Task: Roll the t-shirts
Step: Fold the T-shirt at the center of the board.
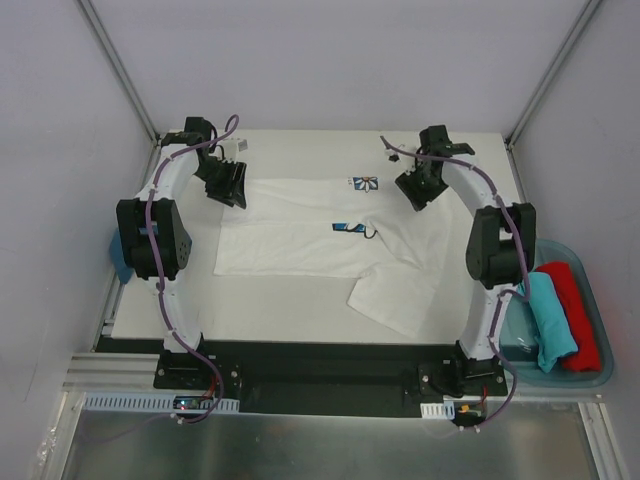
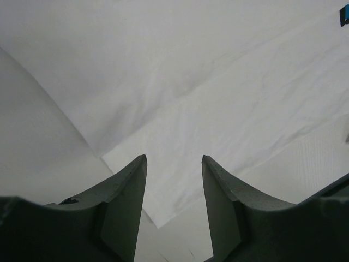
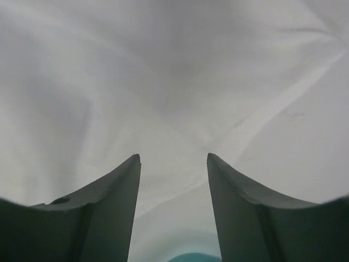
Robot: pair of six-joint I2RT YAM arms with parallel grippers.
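Jaws: both parted | white t-shirt point(image 1: 300, 240): soft; creased; spread flat

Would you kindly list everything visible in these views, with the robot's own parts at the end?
white t-shirt: one, white with a daisy print, spread on the table
teal t-shirt: one, teal, bundled, in the bin
red t-shirt: one, red, bundled, in the bin to the right of the teal one
bin: one, clear bluish, off the table's right edge
blue item: one, blue, at the table's left edge, mostly hidden behind the left arm
table: one, white top
left gripper: one, black, jaws open, over the white shirt's far left edge
right gripper: one, black, jaws open, over the white shirt near the print
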